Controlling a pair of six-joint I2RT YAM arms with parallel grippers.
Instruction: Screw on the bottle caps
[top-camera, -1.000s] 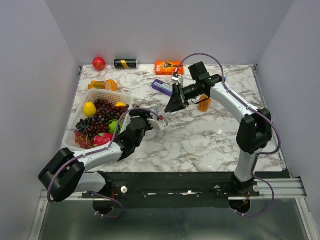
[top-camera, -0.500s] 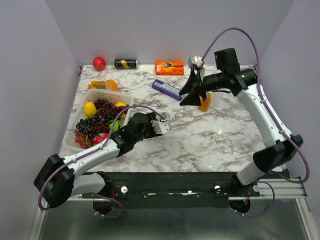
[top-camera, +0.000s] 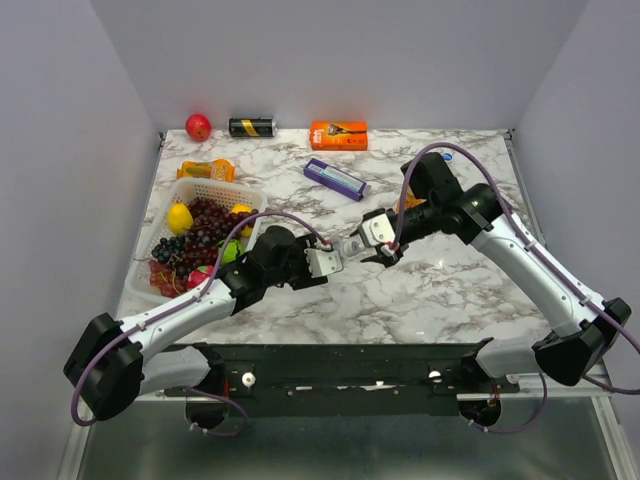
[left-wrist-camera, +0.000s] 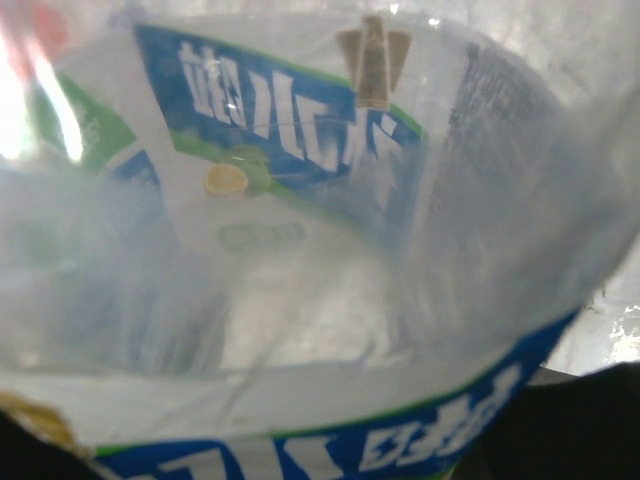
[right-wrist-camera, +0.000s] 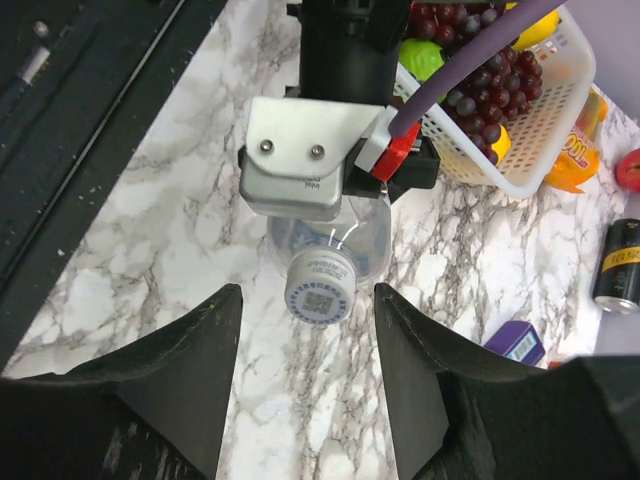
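Note:
My left gripper (top-camera: 328, 260) is shut on a clear bottle (top-camera: 346, 250) with a blue and green label, held above the table with its neck toward the right arm. The bottle fills the left wrist view (left-wrist-camera: 300, 230) and hides the fingers there. A whitish cap (right-wrist-camera: 320, 288) sits on the bottle's neck. My right gripper (right-wrist-camera: 307, 297) is open and empty, with one finger on each side of the cap and not touching it. In the top view my right gripper (top-camera: 364, 245) is just right of the bottle. An orange bottle (top-camera: 408, 207) stands behind the right arm, mostly hidden.
A white basket (top-camera: 190, 188) of fruit stands at the left. At the back are a red fruit (top-camera: 198, 126), a black can (top-camera: 252, 127) and an orange box (top-camera: 338, 134). A purple box (top-camera: 335, 178) and an orange packet (top-camera: 207, 170) lie nearer.
My right arm has swung down from the back of the table to face the bottle's neck. My left gripper has carried the bottle a little to the right.

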